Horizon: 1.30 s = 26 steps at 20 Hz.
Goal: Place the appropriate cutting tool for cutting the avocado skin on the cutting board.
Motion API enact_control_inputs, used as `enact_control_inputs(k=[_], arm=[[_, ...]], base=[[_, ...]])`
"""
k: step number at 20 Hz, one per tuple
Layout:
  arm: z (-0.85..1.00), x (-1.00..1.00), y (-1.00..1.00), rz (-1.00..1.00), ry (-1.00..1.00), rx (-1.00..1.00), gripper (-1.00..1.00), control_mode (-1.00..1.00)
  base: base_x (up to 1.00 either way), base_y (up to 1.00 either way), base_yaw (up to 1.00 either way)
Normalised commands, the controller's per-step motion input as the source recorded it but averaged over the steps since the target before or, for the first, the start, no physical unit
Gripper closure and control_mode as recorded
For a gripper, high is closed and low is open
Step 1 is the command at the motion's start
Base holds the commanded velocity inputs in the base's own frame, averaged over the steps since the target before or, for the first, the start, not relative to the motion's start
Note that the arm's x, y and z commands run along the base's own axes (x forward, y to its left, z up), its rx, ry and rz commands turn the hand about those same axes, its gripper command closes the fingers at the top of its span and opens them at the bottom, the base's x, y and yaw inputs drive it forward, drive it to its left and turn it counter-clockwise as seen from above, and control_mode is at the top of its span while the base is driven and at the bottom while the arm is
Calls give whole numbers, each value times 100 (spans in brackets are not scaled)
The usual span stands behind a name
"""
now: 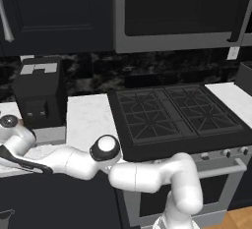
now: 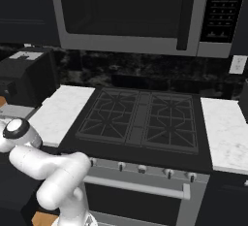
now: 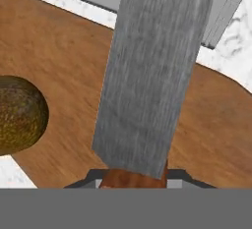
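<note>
In the hand view the knife (image 3: 147,75) fills the centre: its grey blade runs from the bottom of the frame up past the top edge, and a stub of orange handle shows at its base. The claw (image 3: 133,180) pinches that handle; its tips show on either side of it. The blade is above the cutting board (image 3: 64,66), a reddish-brown wooden slab resting on the white marble table (image 3: 231,46). Whether the blade touches the wood cannot be told. The avocado (image 3: 19,115), olive-yellow and partly cut off by the left edge, sits on the board just left of the blade, apart from it.

In the left base view the arm (image 1: 74,161) reaches low and far left, past a black boxy appliance (image 1: 39,93) on the table. The stove (image 1: 177,112) stands to the right.
</note>
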Motion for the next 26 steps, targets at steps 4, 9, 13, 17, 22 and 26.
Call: enact_control_inputs(k=[4, 9, 13, 17, 22, 26], arm=[[0, 26, 67, -14, 31, -14, -100, -100], [5, 8, 29, -16, 27, -8, -100, -100], [71, -51, 1, -20, 31, 0, -100, -100], [99, -67, 0, -22, 34, -1, -100, -100], [80, -83, 0, -18, 17, -1, -100, -100], [65, -100, 0, -18, 0, 0, -100, -100]], base=[[0, 0, 0], [0, 0, 0], [0, 0, 0], [0, 0, 0], [0, 0, 0], [0, 0, 0]])
